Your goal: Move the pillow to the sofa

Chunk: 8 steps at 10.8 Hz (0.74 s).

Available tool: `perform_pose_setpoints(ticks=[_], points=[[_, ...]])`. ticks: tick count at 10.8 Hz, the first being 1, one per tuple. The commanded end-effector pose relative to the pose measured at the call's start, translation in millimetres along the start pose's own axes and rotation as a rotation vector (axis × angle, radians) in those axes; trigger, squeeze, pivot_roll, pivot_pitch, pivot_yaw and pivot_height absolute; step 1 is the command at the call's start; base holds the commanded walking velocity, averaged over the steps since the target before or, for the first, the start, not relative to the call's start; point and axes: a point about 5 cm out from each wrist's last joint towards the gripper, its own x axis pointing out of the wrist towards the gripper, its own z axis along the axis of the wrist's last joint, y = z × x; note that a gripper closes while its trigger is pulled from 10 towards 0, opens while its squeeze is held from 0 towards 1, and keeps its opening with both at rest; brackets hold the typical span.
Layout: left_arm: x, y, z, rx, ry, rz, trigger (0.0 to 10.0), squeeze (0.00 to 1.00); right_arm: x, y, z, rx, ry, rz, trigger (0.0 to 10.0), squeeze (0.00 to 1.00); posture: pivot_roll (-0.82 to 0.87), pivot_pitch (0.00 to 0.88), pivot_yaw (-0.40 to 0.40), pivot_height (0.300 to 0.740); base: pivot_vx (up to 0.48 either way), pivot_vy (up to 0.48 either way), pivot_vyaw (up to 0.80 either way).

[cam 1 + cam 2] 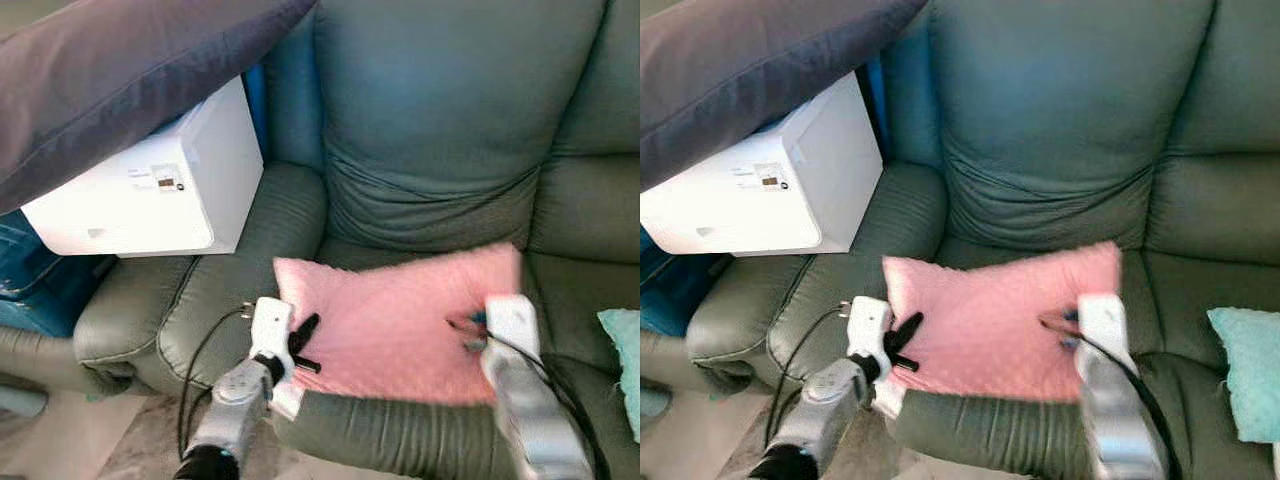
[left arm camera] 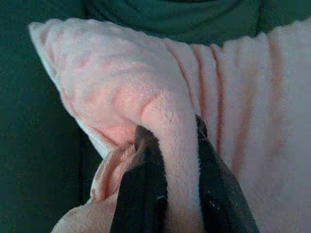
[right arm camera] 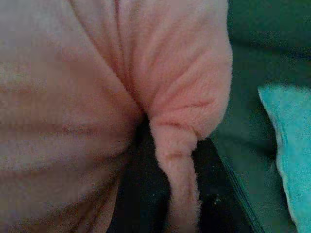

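Both grippers pinched the pink pillow (image 1: pixel 395 320): left gripper (image 2: pixel 167 160) clamped a fold at its nine o'clock edge, right gripper (image 3: pixel 170 170) squeezed a fold at three o'clock. That pillow was held up over the green sofa (image 1: pixel 440 120) seat, a teal cushion (image 1: pixel 625 350) at three o'clock.

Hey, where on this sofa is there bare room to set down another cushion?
Free: the seat between the pink pillow and the teal cushion, and the armrest in front of the white box. Crowded: the near seat, where left pincer and right pincer pinch the pillow.
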Motion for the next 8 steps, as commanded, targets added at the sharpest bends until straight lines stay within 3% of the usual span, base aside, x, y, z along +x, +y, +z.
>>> perform_pose_setpoints(ticks=[1,5,7,8], points=[[0.5,3.1,0,0.029,0.009,0.009,10.0,0.0,-3.1,-10.5,1,0.005,0.001,-0.049,10.0,0.0,-0.28,0.168,0.176,0.74,0.0,0.0,0.0],[21.3,-19.7,5,0.005,0.027,-0.029,10.0,0.0,-27.8,-43.2,-22,-0.044,-0.022,-0.112,10.0,0.0,-0.35,0.263,0.226,0.74,0.0,0.0,0.0],[27.8,-21.1,10,-0.007,0.012,0.022,10.0,0.0,-29.2,-51.9,-25,-0.032,-0.012,-0.119,10.0,0.0,-0.36,0.299,0.241,0.74,0.0,0.0,0.0],[30.5,-18.2,13,0.031,0.02,0.093,10.0,0.0,-21.6,-54.6,-23,-0.015,0.001,-0.103,10.0,0.0,-0.35,0.313,0.246,0.74,0.0,0.0,0.0]])
